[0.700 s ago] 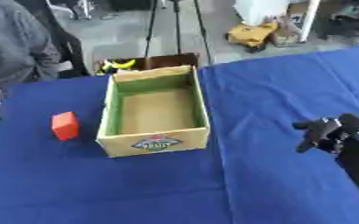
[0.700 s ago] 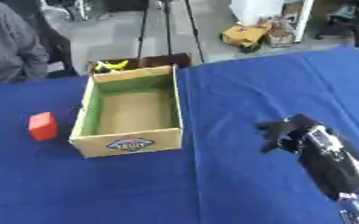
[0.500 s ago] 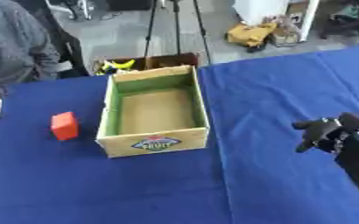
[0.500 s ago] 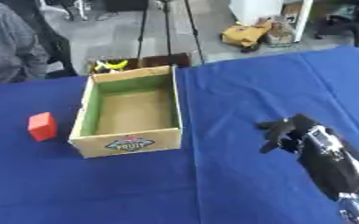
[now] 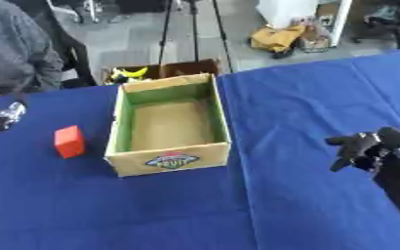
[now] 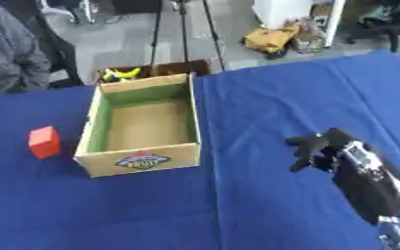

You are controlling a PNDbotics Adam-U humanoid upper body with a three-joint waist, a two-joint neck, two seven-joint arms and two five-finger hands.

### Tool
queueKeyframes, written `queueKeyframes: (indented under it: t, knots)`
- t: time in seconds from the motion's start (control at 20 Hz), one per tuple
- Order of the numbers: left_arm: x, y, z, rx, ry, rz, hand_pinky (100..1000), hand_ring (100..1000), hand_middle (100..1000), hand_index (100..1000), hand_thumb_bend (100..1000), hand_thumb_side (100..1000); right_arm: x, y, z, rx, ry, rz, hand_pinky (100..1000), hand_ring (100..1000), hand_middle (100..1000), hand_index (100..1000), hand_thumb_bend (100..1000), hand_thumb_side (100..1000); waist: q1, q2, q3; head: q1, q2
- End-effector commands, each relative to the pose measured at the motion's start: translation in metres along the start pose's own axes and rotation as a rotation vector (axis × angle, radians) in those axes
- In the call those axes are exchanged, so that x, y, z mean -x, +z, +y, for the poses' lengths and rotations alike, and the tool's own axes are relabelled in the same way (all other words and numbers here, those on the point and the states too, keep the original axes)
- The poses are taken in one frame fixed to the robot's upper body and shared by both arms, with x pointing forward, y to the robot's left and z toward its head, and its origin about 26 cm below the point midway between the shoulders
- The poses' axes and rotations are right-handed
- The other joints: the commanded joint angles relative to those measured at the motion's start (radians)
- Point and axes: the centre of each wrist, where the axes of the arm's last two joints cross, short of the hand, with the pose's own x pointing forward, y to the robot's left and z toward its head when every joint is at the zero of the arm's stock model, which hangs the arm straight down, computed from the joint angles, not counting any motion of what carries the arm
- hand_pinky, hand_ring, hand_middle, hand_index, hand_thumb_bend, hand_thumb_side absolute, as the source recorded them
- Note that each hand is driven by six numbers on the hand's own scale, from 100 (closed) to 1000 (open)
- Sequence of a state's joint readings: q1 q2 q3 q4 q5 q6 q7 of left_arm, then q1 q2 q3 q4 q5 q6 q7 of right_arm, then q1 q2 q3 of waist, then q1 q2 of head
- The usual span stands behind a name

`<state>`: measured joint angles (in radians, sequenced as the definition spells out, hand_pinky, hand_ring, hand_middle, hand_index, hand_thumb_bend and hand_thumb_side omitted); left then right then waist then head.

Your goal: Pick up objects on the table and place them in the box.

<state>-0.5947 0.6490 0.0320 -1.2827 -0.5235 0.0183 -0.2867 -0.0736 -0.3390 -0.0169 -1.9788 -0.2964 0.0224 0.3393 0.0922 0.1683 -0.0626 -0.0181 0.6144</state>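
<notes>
Blue cloth tabletop [image 5: 237, 215], soft and a bit wrinkly. The red block [image 5: 69, 141] sits just left of the open cardboard box [image 5: 169, 161], which looks empty. Right hand [image 6: 323, 149] hovers well off to the right, fingers loosely curled, holding nothing, so the box lies between it and the block. Left hand [image 5: 5, 114] at the left edge looks nearer; can't tell its fingers.

A table [image 5: 306, 102] under a blue cloth fills the view. A cardboard box [image 5: 171, 156], open and green-lined inside, stands left of centre. At its nine o'clock, apart from it, a red block [image 5: 69, 141] sits on the cloth.
</notes>
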Motion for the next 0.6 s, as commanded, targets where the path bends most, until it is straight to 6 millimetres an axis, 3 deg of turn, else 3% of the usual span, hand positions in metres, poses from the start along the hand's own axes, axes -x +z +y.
queueKeyframes:
  t: [0.05,0.2,0.35,0.6]
  knots:
    - [0.013,-0.012,0.014,0.071,-0.126,0.066,666,838,760,840,386,456,-0.005,-0.002,-0.001,-0.023,0.020,-0.007,576,826,539,548,100,849,0.001,-0.014,-0.005,0.005,0.003]
    - [0.017,-0.028,0.008,0.152,-0.187,0.084,696,840,772,857,577,487,-0.005,-0.002,-0.001,-0.034,0.026,-0.001,576,826,539,548,100,853,0.009,-0.013,-0.016,0.009,0.004]
    - [0.018,-0.040,0.000,0.213,-0.243,0.092,724,834,775,870,682,512,-0.004,-0.002,0.000,-0.043,0.031,0.004,576,827,538,547,100,855,0.017,-0.010,-0.026,0.012,0.007]
    - [0.018,-0.050,-0.009,0.280,-0.322,0.103,739,821,769,873,705,485,-0.005,-0.003,0.000,-0.053,0.037,0.004,576,827,539,548,100,855,0.022,-0.010,-0.038,0.015,0.008]
